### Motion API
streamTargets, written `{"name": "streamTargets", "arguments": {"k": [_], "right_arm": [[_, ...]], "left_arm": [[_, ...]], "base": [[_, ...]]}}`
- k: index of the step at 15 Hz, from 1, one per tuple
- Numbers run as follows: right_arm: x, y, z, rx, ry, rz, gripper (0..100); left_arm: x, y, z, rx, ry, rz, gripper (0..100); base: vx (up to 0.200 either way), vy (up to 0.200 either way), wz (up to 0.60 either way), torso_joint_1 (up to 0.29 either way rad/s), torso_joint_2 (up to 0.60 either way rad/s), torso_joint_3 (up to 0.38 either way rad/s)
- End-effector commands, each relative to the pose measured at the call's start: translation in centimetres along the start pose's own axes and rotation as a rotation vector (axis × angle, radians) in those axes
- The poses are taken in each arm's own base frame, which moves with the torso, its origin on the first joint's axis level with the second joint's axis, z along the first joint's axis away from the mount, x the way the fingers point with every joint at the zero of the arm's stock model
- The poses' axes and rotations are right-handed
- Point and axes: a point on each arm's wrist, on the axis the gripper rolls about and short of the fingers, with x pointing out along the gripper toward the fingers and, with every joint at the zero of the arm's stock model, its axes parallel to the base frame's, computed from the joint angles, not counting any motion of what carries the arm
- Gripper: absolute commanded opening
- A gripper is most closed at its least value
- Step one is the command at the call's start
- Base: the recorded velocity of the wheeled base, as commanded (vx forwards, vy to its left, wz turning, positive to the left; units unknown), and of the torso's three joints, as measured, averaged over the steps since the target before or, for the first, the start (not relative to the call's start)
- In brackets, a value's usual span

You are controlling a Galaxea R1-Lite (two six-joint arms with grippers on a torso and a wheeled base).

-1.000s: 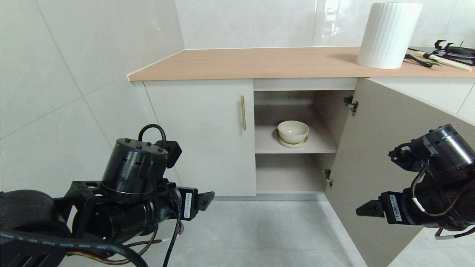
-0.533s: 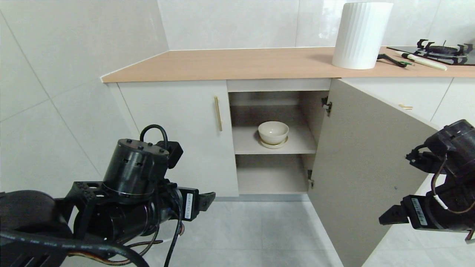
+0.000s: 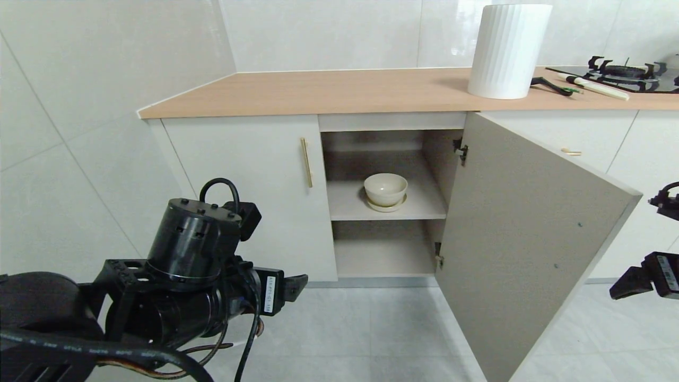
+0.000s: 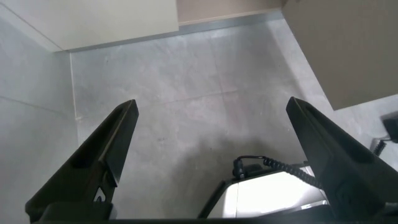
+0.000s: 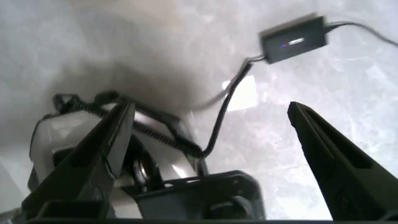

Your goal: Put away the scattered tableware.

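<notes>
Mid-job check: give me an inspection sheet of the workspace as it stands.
Surface: wooden counter, things stand at its right end.
Job's things: bowl on a plate, on the upper shelf.
Clutter: white canister, utensils beside it.
Grippers: left gripper open, over the floor; right gripper open, over the floor.
Cables: black cable with adapter on the floor.
Surroundings: cabinet door open; stove far right; tiled walls.

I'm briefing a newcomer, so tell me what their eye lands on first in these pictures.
The cabinet door standing wide open under the wooden countertop draws the eye first. Inside, on the upper shelf, a cream bowl sits on a small plate. Next comes the tall white ribbed container, standing on the countertop above the open door.
</notes>
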Motion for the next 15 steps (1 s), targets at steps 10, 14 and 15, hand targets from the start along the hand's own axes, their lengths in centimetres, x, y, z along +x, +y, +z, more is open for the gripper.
{"name": "streamTargets", "arguments": {"k": [10,14,15], "right_arm": [[8.2,-2.6,6.0,0.243,-0.076,-0.047,100],[9.9,-1.4,6.0,0.233,-0.138,0.037,100],[10.3,-0.9,5.9,0.222,-0.134,0.050,100]], "left_arm": [[0.2,-0.1,0.0,-0.001,0.003,-0.001,100],[0.1,-0.1,0.0,-0.002,0.001,0.000,100],[0.1,0.0,0.1,-0.005,-0.002,0.001,100]], "base": [[0.000,0.000,0.00,0.000,0.00,0.000],[0.000,0.000,0.00,0.000,0.00,0.000],[0.000,0.000,0.00,0.000,0.00,0.000]]}}
